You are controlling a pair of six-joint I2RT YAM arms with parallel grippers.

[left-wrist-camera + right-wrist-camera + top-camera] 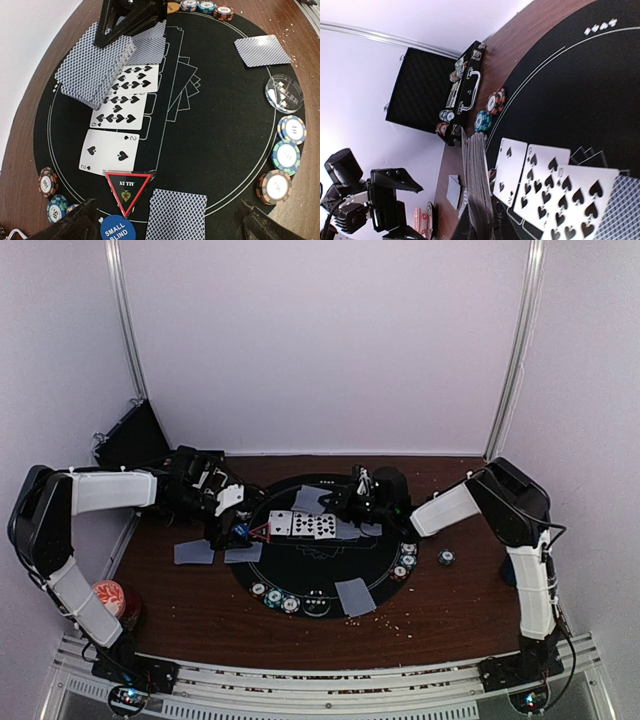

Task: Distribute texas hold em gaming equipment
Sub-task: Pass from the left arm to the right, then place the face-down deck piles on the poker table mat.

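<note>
Seemingly well along: three spade cards [122,107] lie face up on the mat [220,130], chip stacks [286,156] ring it, the right gripper [120,25] clamps the deck [95,75] at upper left (hands probably left to deal), the left gripper [167,227] gapes empty at bottom.

my left arm [110,490] comes in from a folded elbow, wrist tipped down, left gripper [232,528] spread as wide as it goes, one finger [75,225] at each side of my view. straight ahead of that claw the right gripper [338,502] hangs off the low, stretched right arm [445,508], jaws pinched on the card deck [476,190]
</note>
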